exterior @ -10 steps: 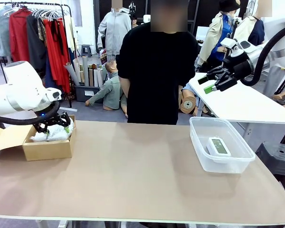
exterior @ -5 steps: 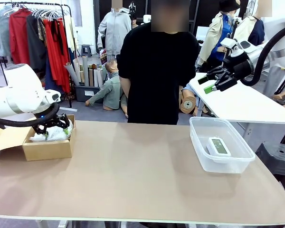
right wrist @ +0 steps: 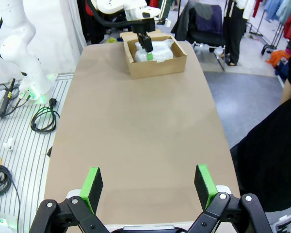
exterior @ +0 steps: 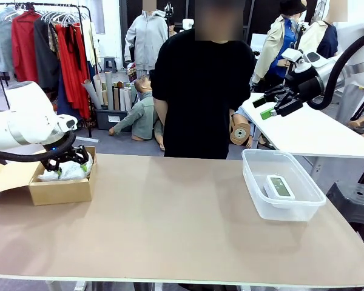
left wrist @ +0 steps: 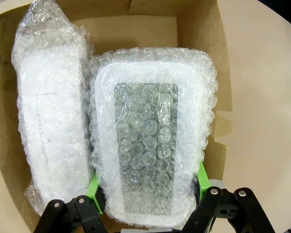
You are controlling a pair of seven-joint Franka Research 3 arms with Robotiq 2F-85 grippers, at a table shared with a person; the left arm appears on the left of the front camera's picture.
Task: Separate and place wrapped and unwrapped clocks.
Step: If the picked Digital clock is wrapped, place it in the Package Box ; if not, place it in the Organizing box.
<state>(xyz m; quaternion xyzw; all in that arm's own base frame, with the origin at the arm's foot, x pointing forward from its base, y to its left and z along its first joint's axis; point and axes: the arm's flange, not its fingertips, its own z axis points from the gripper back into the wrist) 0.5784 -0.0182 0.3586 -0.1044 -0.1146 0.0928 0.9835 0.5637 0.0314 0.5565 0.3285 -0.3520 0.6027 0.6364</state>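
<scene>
A long brown table (exterior: 170,224) runs between the robot and a person in black (exterior: 201,91) standing at its far edge. At the table's left end sits an open cardboard box (exterior: 60,189), and the left arm's gripper (exterior: 65,161) is down inside it. Seen from that wrist, two bubble-wrapped clocks lie side by side in the box, touching: the narrower wrapped clock (left wrist: 51,116) lies against one box wall, and the broader wrapped clock (left wrist: 150,136), its dark screen showing through the bubbles, lies beside it. The left gripper's (left wrist: 148,191) green pads (left wrist: 93,187) sit on either side of the broader bundle's near end, jaws partly closed against the wrap.

Toward the right end of the table stands a clear plastic tub (exterior: 255,182) with the bare white clock (exterior: 278,186) lying flat on its floor, grey-green screen up.

The right gripper (exterior: 269,107) hangs high above the table's right side, well apart from everything, its fingers (right wrist: 203,182) spread wide with nothing between them.
</scene>
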